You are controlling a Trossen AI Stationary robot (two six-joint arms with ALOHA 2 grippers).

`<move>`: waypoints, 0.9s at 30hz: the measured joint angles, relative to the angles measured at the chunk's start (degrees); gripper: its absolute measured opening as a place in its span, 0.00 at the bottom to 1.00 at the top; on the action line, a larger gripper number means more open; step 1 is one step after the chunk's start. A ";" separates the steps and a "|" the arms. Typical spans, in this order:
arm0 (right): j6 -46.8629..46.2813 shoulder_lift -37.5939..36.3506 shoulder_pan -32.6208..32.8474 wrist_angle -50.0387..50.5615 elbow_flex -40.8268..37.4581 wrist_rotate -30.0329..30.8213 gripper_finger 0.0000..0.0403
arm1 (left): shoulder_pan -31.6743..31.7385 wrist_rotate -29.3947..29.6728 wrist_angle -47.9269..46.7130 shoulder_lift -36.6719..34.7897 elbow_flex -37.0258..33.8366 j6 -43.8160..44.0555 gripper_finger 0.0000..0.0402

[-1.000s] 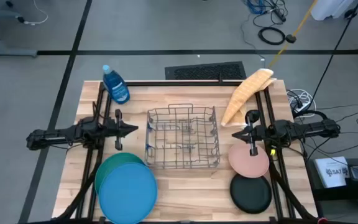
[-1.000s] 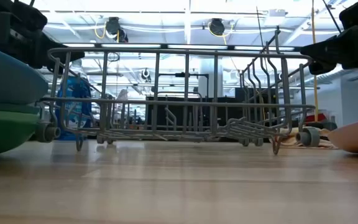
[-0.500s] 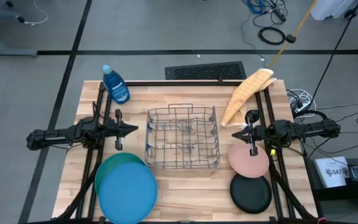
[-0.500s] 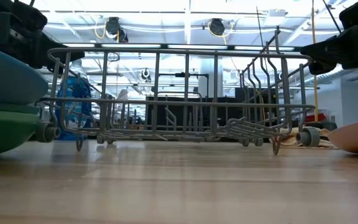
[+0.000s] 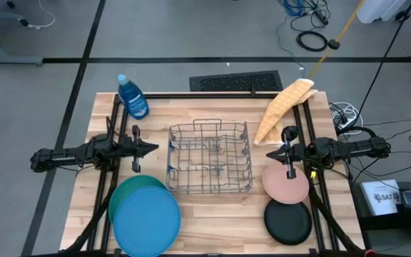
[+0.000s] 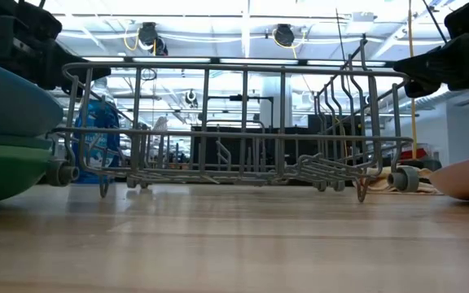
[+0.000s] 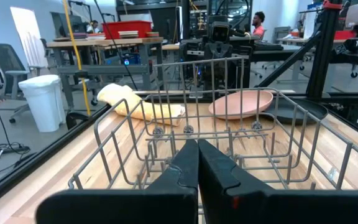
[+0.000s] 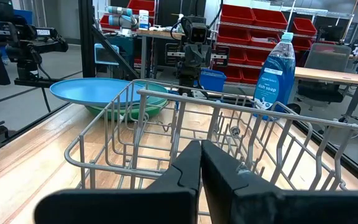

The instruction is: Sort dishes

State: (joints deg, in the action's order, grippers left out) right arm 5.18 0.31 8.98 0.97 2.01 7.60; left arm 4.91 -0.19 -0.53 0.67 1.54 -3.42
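Nothing had moved since a second ago. I saw the left gripper [image 5: 153, 148] and right gripper [image 5: 270, 153] flanking the dish rack [image 5: 210, 158], jaws closed, empty. Blue plate [image 5: 147, 222] topped the stack left of it; pink plate [image 5: 286, 183] and black plate [image 5: 288, 222] sat right.

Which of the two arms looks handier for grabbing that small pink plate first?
Probably the right arm: its tool hangs just beside the small round pink plastic plate, while the left tool sits across the wire dish rack.
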 joint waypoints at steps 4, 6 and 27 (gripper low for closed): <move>0.01 0.01 0.00 0.00 0.00 0.00 0.02 | 0.00 0.81 2.23 0.03 -0.04 -5.38 0.00; 0.01 -0.01 -0.01 0.00 0.01 0.00 0.02 | -0.04 -0.13 7.70 0.03 -0.04 -0.28 0.00; 0.01 -0.01 -0.01 0.00 -0.01 0.00 0.02 | -0.02 -0.60 28.69 2.86 10.13 28.53 0.01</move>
State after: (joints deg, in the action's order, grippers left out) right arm 5.19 0.30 8.97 0.97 2.00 7.60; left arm 4.89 -0.79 28.16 3.53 11.67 25.11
